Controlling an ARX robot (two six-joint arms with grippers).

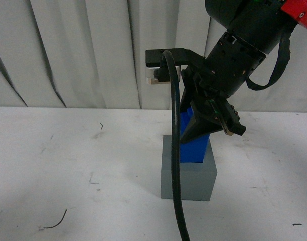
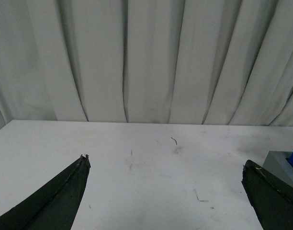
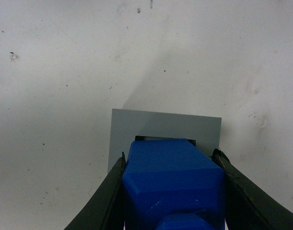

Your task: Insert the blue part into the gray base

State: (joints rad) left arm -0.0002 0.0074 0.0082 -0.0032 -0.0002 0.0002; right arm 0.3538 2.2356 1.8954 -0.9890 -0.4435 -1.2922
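Pale pleated curtain (image 1: 68,50) backs a scuffed white tabletop (image 1: 53,165). From the front, the right claw (image 1: 206,131) is clamped on the blue part (image 1: 193,150). Its long axis stands roughly upright, lower end down at the top of the gray base (image 1: 188,183), near the tabletop's middle.

In the left wrist view, the left claw (image 2: 165,163) hangs spread wide, holding nothing, with the gray base (image 2: 280,165) off to one side.

The right wrist view looks down the blue part (image 3: 173,177). Its sides sit square to the gray base (image 3: 137,127), and a dark sliver of recess shows past one edge. Best press straight down along that axis without tilting, and let go only once seated.
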